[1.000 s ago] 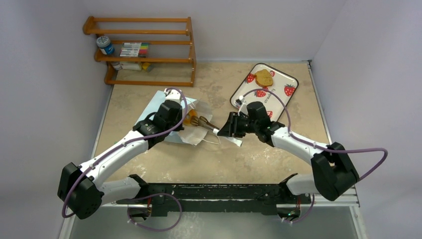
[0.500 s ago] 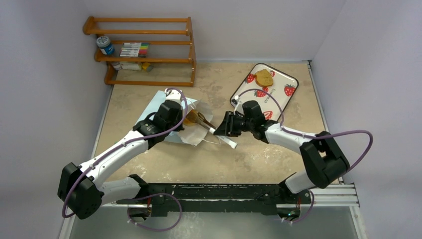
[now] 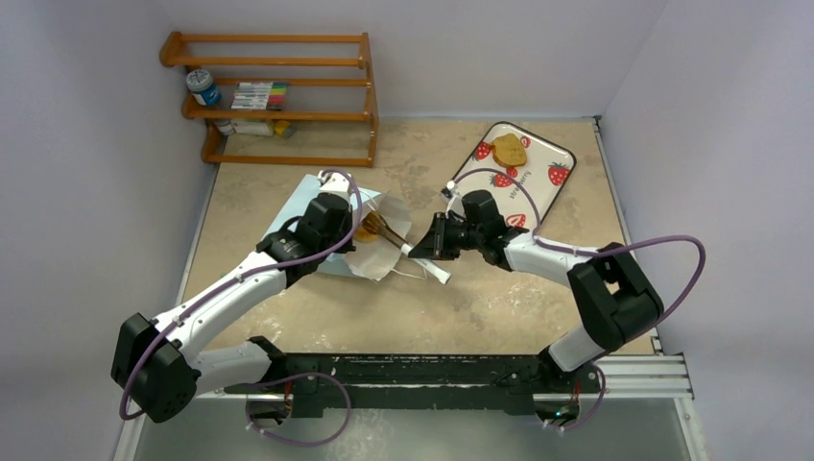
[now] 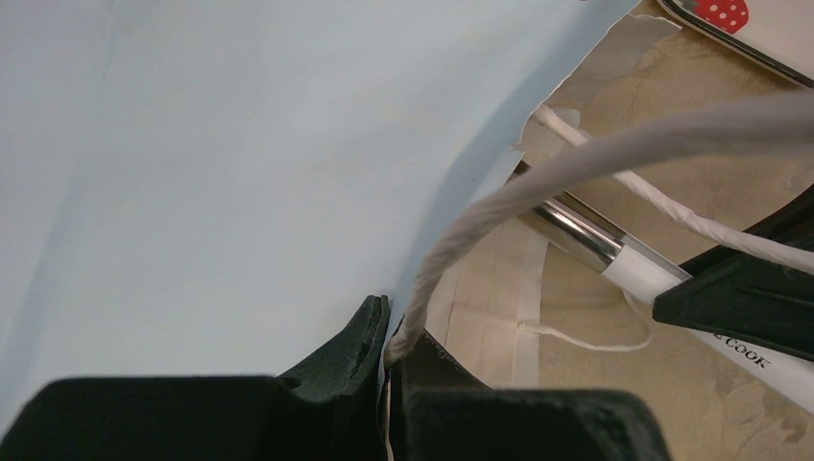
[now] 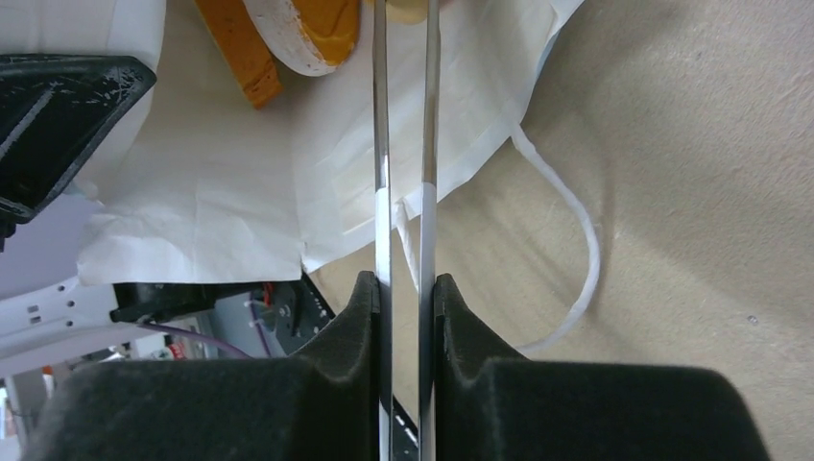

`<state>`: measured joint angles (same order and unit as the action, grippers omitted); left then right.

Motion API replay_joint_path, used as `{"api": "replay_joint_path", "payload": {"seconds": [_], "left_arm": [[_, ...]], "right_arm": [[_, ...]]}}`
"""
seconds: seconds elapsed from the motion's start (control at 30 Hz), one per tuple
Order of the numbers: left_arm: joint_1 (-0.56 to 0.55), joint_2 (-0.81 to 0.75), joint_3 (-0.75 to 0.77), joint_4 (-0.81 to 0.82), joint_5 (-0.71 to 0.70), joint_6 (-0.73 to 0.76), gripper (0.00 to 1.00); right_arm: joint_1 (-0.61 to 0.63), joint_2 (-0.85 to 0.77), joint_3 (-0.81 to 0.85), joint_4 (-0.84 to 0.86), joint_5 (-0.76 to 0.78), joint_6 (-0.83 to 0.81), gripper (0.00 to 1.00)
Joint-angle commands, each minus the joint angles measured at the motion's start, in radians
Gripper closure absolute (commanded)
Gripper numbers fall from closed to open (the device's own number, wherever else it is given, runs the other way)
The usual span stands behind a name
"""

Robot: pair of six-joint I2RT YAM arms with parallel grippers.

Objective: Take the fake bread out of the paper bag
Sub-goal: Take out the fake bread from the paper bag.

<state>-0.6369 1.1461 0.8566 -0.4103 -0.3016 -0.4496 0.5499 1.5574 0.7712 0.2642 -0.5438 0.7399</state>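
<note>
Right claw (image 5: 403, 288), clamped on metal tongs (image 5: 381, 144), reaches into the mouth of the paper bag (image 4: 192, 144), where fake bread (image 5: 302, 34) lies; left claw (image 4: 389, 336) pinches the bag's rim and cord (image 4: 499, 206). Tongs could slip off a piece, or snag and tear the paper.

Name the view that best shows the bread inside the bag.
Right wrist: the bread pieces lie large at the paper bag and its white mouth, beside the tongs. Top external gives only a small orange glimpse. Left wrist shows the bag's blue outside, no bread.
</note>
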Motion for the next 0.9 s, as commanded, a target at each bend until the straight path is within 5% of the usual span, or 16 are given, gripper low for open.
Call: {"api": "replay_joint_path", "payload": {"seconds": [0.0, 0.57, 0.87], "left_arm": [[0.002, 0.000, 0.012, 0.085, 0.000, -0.012, 1.00], [0.002, 0.086, 0.037, 0.083, -0.229, -0.137, 1.00], [0.004, 0.122, 0.039, 0.089, -0.295, -0.191, 1.00]], "right_arm": [[0.007, -0.064, 0.049, -0.002, -0.001, -0.008, 0.98], [0.006, -0.314, -0.031, -0.144, 0.059, -0.001, 1.00], [0.007, -0.529, -0.049, -0.295, 0.268, 0.015, 1.00]]}}
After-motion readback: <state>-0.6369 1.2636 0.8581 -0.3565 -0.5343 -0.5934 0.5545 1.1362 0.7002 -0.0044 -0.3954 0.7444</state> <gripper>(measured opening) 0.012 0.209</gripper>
